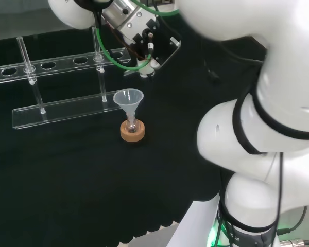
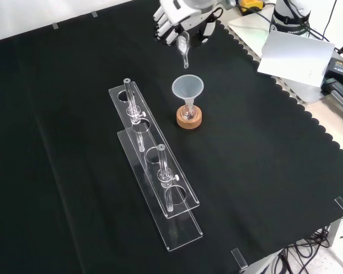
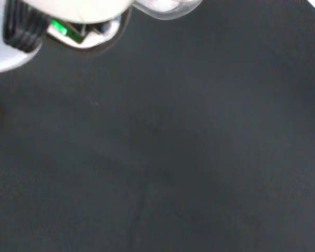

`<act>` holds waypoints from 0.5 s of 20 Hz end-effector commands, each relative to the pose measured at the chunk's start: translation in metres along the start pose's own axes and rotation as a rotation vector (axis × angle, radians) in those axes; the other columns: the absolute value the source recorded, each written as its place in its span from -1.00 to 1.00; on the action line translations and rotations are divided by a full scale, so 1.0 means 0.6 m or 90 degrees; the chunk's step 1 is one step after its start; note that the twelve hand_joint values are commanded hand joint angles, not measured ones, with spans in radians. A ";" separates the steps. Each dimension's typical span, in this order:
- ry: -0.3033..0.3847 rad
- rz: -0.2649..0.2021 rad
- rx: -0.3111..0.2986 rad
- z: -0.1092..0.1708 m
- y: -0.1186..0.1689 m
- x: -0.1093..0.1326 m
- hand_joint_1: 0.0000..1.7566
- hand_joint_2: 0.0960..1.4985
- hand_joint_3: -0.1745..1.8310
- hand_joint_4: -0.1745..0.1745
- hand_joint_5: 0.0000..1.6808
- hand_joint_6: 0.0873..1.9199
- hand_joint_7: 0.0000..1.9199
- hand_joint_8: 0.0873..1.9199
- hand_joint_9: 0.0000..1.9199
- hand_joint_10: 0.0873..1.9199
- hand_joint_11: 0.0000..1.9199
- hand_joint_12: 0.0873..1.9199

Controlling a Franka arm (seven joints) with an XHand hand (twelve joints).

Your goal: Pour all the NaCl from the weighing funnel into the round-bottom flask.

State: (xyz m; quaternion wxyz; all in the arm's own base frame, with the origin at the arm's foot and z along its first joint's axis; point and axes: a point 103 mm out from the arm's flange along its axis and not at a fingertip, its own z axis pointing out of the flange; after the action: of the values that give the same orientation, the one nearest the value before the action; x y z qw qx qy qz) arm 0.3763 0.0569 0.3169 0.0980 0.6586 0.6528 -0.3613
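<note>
Front view, hand: I see the hand [image 2: 172, 21] at about 12 o'clock on the cloth, its fingers curled round the weighing funnel [image 2: 183, 47], whose narrow spout hangs down out of the grip.
Weighing funnel: it hangs above and just beyond the plastic funnel [image 2: 187, 88], not yet over the mouth. I judge it light, stiff, slick and breakable; I would keep hold on the wide body and leave the spout free for tipping.
Round-bottom flask: the round-bottom flask [image 2: 188, 114] sits on a cork ring [image 2: 189, 121] near the cloth's middle, at 6 o'clock from the hand, with the plastic funnel stood in its neck. Small, top-heavy with that funnel, so I judge a knock from the spout could tip it.
Rack: a clear tube rack [image 2: 154, 165] lies at 7 o'clock from the flask, well apart.
Head view adds: the cork ring [image 1: 132, 133] and the funnel mouth from the side, with the wrist high at 12 o'clock from them.
Wrist view adds: bare black cloth [image 3: 173, 157] beneath the palm; I cannot tell the NaCl level from any view.
</note>
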 end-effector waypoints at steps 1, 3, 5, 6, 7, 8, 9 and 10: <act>0.038 -0.029 0.057 0.068 0.030 0.031 0.26 -0.22 -0.07 1.00 0.42 -0.15 -0.38 -0.37 -0.09 -0.66 -0.18 0.08; 0.046 -0.031 0.057 0.070 0.031 0.030 0.26 -0.22 -0.07 1.00 0.42 -0.15 -0.38 -0.37 -0.09 -0.66 -0.18 0.08; 0.051 -0.033 0.053 0.071 0.031 0.028 0.26 -0.22 -0.07 1.00 0.42 -0.15 -0.38 -0.37 -0.09 -0.66 -0.18 0.08; 0.052 -0.033 0.052 0.071 0.031 0.028 0.26 -0.22 -0.07 1.00 0.42 -0.15 -0.38 -0.37 -0.09 -0.66 -0.18 0.08; 0.054 -0.033 0.049 0.070 0.031 0.028 0.26 -0.22 -0.07 1.00 0.41 -0.15 -0.38 -0.37 -0.09 -0.66 -0.18 0.08; 0.056 -0.033 0.046 0.069 0.031 0.028 0.26 -0.22 -0.07 1.00 0.41 -0.15 -0.38 -0.37 -0.09 -0.66 -0.18 0.08; 0.058 -0.034 0.042 0.067 0.031 0.029 0.26 -0.22 -0.07 1.00 0.41 -0.15 -0.38 -0.37 -0.09 -0.66 -0.18 0.08; 0.059 -0.034 0.039 0.066 0.030 0.029 0.26 -0.22 -0.07 1.00 0.41 -0.15 -0.38 -0.37 -0.09 -0.66 -0.18 0.08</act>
State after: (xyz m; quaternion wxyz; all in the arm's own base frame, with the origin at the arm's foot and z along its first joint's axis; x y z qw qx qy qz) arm 0.3790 0.0066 0.2796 0.0440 0.6871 0.6137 -0.3863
